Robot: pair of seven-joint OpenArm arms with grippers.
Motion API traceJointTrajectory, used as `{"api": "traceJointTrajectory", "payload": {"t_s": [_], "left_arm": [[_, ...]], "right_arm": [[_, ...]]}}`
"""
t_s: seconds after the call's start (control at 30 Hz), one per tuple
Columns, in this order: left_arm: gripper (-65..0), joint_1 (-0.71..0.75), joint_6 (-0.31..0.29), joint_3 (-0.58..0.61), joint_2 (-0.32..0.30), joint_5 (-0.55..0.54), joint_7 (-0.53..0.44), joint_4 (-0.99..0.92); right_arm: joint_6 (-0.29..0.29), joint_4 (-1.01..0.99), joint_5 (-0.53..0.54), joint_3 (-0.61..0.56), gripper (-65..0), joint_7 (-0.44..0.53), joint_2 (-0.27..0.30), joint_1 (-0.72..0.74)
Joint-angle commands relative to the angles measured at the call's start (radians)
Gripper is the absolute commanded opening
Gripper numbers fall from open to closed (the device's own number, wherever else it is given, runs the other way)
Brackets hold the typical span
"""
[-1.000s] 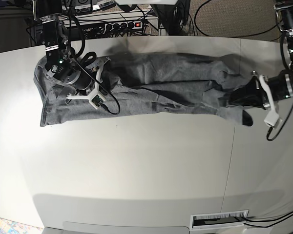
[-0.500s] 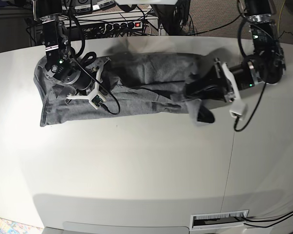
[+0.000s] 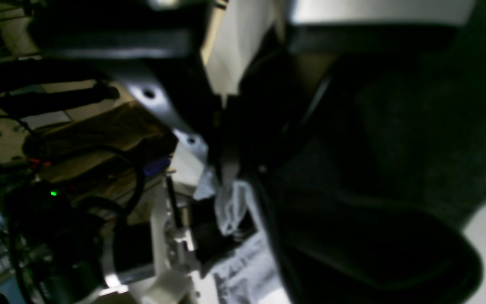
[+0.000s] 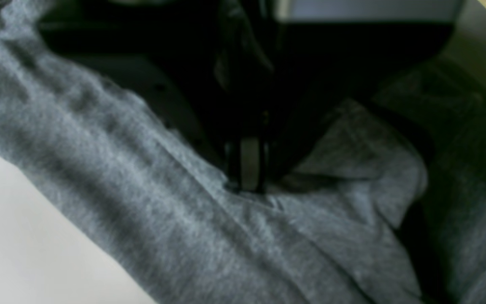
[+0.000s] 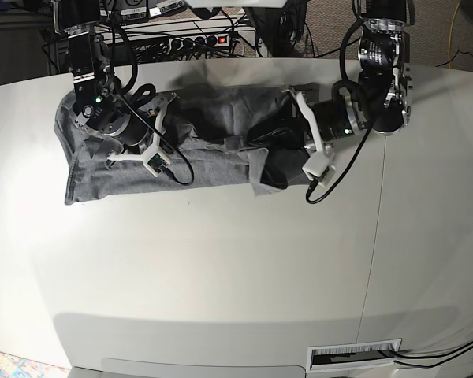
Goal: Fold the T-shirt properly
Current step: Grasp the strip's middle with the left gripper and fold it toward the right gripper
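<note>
**Left arm carries the shirt's end across while the right holds the other**

The T-shirt (image 5: 181,150) lies as a long band along the far side of the table (image 5: 221,268). The right gripper (image 5: 114,138) holds one end of the cloth above the table, apparently to anchor it so the band does not slide during the fold; its wrist view shows the tips clenched together into a pinch of grey fabric. The left gripper (image 5: 272,153) holds the other end lifted and doubled back over the body. Its wrist view is dark and blurred, so the grip is likely but not clearly shown.

A second ago the shirt stretched nearly to the table's seam, with the left gripper at that end. Half a second ago it had drawn in partway. Now it is near the middle, and the band is much shorter. The right arm has not moved.
</note>
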Motion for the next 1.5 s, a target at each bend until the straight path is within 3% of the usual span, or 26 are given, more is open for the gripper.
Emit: {"api": "traceJointTrajectory", "payload": {"t_s": [0.0,0.1,0.27,0.43,0.63,0.7,0.8,0.83,0.93,1.03,1.1,1.33,1.47], "left_arm": [[-63.9,-0.011,-0.009,0.006,0.0,-0.026,-0.028,0.016],[-57.6,-0.006,-0.009,0.012,-0.001,-0.027,-0.025,0.016],[-39.2,-0.006,-0.009,0.012,-0.001,-0.026,-0.015,0.016],[-38.4,-0.009,-0.009,0.009,-0.002,-0.027,0.024,0.016],[-43.0,-0.009,-0.009,0.008,-0.053,-0.027,0.024,0.016],[-48.7,-0.011,-0.009,0.009,-0.075,-0.027,0.023,0.016],[-63.7,-0.012,-0.009,0.009,-0.101,-0.027,0.011,0.016],[-65.0,-0.012,-0.009,0.009,-0.106,-0.027,-0.002,0.016],[-65.0,-0.012,-0.009,0.009,-0.102,-0.026,-0.037,0.016],[-65.0,-0.012,-0.009,0.009,-0.087,-0.025,-0.054,0.016],[-65.0,-0.012,-0.009,0.01,-0.073,0.021,-0.086,0.016],[-65.0,-0.012,-0.009,0.012,0.003,0.254,-0.199,-0.027],[-65.0,-0.016,-0.009,0.045,0.005,0.388,-0.283,-0.125]], "right_arm": [[0.001,0.006,-0.02,0.003,-64.2,-0.034,0.012,0.005],[0.001,0.006,-0.02,0.003,-64.2,-0.035,0.012,0.005],[0.001,0.006,-0.02,0.003,-64.2,-0.028,0.012,0.005],[0.001,0.006,-0.02,0.003,-64.2,-0.015,0.012,0.006],[0.001,0.008,-0.027,0.019,-64.2,-0.021,0.012,0.005],[-0.002,0.026,-0.027,0.045,-64.2,-0.035,0.012,0.005],[-0.002,0.103,-0.017,0.107,-64.2,-0.065,0.012,0.002],[-0.002,0.135,-0.003,0.132,-64.2,-0.083,0.012,0.002],[-0.002,0.209,0.071,0.224,-64.2,-0.139,0.012,-0.001],[-0.002,0.224,0.209,0.313,-64.2,-0.145,0.011,-0.003],[-0.001,0.224,0.259,0.348,-64.2,-0.166,0.012,-0.003],[0.0,0.224,0.261,0.485,-64.2,-0.209,0.017,-0.004],[-0.001,0.224,0.262,0.552,-64.2,-0.208,0.071,-0.022]]}}
